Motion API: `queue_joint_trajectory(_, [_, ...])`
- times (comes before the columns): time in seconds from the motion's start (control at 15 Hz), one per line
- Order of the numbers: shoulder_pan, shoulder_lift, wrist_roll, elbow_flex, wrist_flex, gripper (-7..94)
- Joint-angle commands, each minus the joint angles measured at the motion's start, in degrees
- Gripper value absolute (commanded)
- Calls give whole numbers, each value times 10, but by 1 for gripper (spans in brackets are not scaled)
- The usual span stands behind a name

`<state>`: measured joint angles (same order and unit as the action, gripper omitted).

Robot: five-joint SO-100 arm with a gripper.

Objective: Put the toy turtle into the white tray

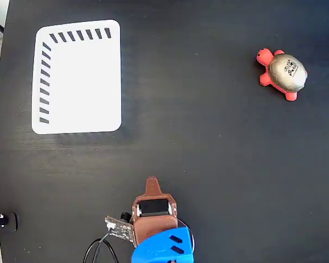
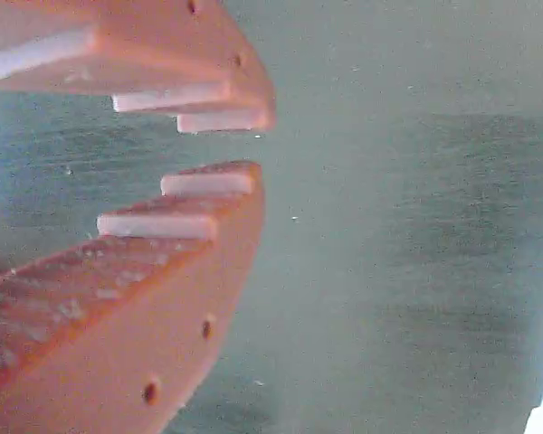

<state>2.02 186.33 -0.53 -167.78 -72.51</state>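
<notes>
The toy turtle (image 1: 282, 74) lies near the upper right corner of the black desk (image 1: 208, 153) in the fixed view. The white tray (image 1: 77, 78) sits flat at the upper left corner, well apart from it. The gripper (image 2: 258, 145) hangs over bare desk near the lower edge, fingers slightly apart, holding nothing.

Toy turtle (image 1: 282, 74) red, grey-gold shell; white tray (image 1: 79, 82), dark slots; black table (image 1: 208, 153).

The arm (image 1: 156, 230) is cut off by the fixed view's bottom edge; the wrist view is blurred.
</notes>
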Motion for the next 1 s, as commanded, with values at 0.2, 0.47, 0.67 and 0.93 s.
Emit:
queue_joint_trajectory(0.2, [3,-195,-21,50,87,0])
queue_joint_trajectory(0.47, [-97,-443,-25,248,115,0])
queue_joint_trajectory(0.67, [-184,-581,-7,383,130,0])
queue_joint_trajectory(0.93, [-281,-780,11,618,79,0])
